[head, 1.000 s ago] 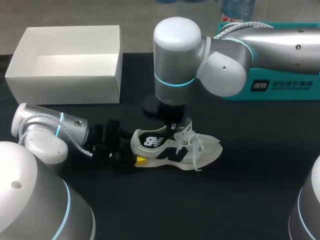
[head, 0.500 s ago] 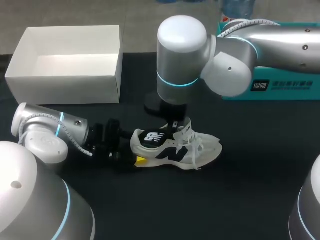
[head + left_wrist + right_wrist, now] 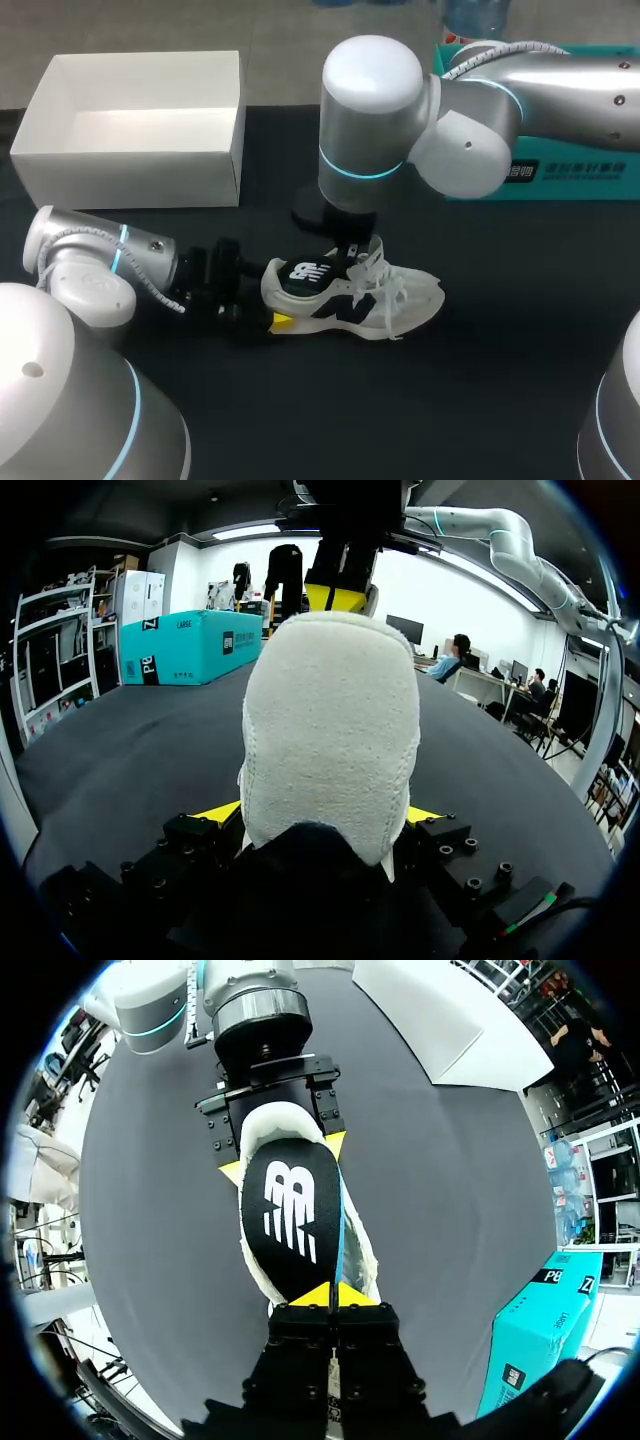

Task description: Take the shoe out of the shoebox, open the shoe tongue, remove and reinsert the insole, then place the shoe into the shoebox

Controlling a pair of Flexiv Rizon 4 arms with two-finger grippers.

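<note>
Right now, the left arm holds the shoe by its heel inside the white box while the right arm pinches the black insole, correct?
Not quite. The shoe is not inside the white box; the head view shows it lying on the black table, apart from the box. The rest holds: the left jaws hold its heel and the right jaws pinch the black insole.

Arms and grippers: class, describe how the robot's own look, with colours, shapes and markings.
The left arm and right arm are silver-white rounded cylinders with glowing cyan rings at joints and thin cables alongside. The left gripper and right gripper are boxy black blocks with screws, each ending in two yellow wedge tips.
</note>
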